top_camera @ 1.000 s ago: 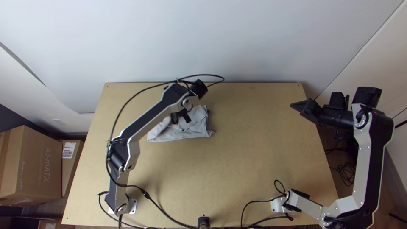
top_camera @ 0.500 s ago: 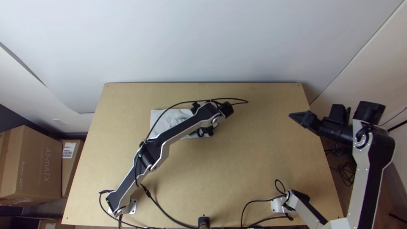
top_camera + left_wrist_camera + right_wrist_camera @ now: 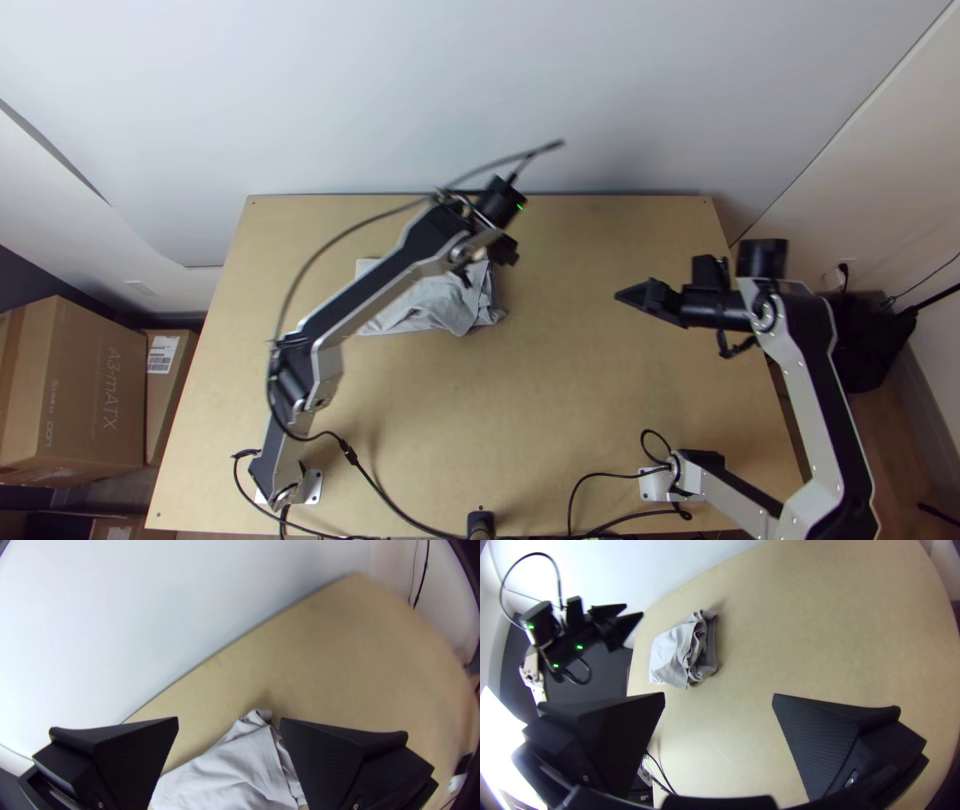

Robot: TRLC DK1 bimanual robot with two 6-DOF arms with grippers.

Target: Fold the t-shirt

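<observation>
Right jaws (image 3: 622,294) farther in over wooden table (image 3: 560,410), cardboard box (image 3: 85,390) beside it.

There is one table (image 3: 570,420), with one t-shirt (image 3: 428,308) on it. There are two arms, a left arm (image 3: 375,290) and a right arm (image 3: 815,390), and two grippers, a left gripper (image 3: 486,263) and a right gripper (image 3: 632,296). Three cardboard boxes (image 3: 80,400) are at the left.
</observation>
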